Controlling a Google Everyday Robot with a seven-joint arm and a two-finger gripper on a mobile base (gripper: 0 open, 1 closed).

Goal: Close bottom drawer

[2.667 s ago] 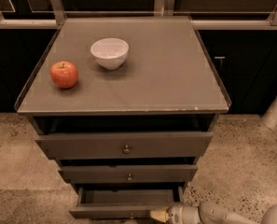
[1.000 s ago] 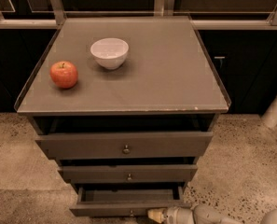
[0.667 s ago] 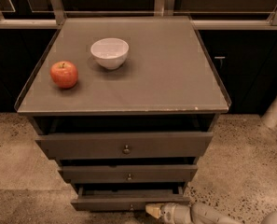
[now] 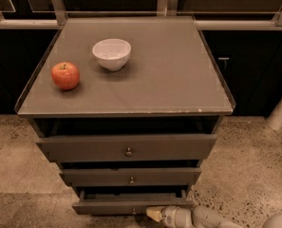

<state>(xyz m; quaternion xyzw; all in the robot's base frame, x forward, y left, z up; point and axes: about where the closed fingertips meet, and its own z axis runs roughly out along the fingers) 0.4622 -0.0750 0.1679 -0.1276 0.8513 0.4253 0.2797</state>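
Bottom drawer [image 4: 107, 207], slim dark grey-brown front, stands slightly open, with gripper [image 4: 155, 214], fingers together, at its front.

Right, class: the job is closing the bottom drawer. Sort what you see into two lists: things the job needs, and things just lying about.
Belongs to the job:
- bottom drawer, standing slightly out
- pincer, low down at that drawer's front, right of its knob

Just lying about:
- red apple and white bowl on the cabinet top
- top drawer
- middle drawer
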